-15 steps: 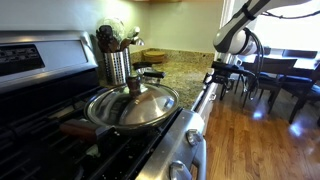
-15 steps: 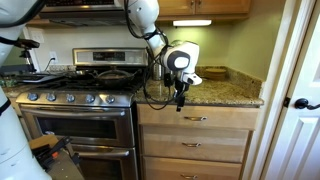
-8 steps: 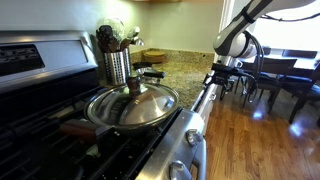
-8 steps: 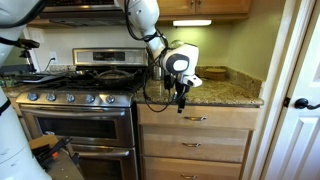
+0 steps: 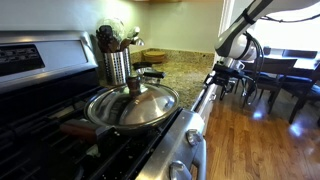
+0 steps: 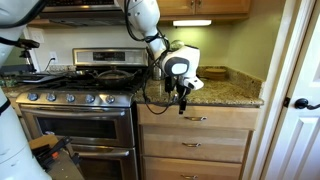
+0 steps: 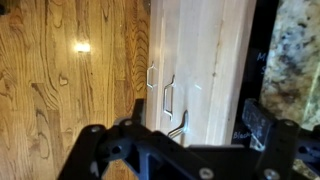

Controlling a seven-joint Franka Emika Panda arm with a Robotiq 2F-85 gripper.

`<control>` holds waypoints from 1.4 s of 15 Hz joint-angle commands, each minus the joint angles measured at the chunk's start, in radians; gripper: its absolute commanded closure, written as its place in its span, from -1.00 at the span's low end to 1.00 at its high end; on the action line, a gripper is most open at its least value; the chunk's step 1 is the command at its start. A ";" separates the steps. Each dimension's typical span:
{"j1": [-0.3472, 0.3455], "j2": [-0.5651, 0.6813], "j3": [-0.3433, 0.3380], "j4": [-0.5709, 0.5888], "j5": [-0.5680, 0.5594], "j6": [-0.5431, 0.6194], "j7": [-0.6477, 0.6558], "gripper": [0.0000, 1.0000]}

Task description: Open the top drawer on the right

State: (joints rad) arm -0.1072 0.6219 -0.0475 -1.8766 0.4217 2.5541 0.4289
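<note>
The top drawer [image 6: 225, 118] to the right of the stove has a light wood front and a slim metal bar handle [image 6: 195, 118], and it is slightly open. My gripper [image 6: 181, 102] hangs in front of the counter edge, just above and left of that handle. In the wrist view I look down the cabinet front. The gripper [image 7: 195, 128] is open, with the top drawer's handle [image 7: 181, 127] just below its two dark fingers [image 7: 262, 122] and not touched. A strip of the drawer's inside shows. In an exterior view the gripper [image 5: 215, 78] shows beyond the stove.
The steel stove [image 6: 75, 110] with knobs stands left of the drawers. A lidded pan [image 5: 132, 103] sits on it and a utensil holder [image 5: 117, 62] on the counter beside it. Two lower drawers [image 6: 195, 147] lie below. A granite counter [image 6: 225, 92], a white door [image 6: 300, 100] and dining chairs [image 5: 275, 75] are nearby.
The gripper has come down a little and slightly right, closer to the top drawer's handle. The drawer has not moved.
</note>
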 commanded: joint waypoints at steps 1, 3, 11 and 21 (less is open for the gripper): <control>-0.012 0.024 0.017 0.006 0.040 0.058 -0.022 -1.00; -0.013 0.034 0.018 0.014 0.043 0.073 -0.021 -0.47; -0.011 0.042 0.024 0.041 0.050 0.077 -0.015 0.56; -0.015 -0.007 0.018 -0.033 0.049 0.106 -0.051 0.86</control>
State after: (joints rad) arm -0.1123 0.6372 -0.0283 -1.8322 0.4638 2.5999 0.4272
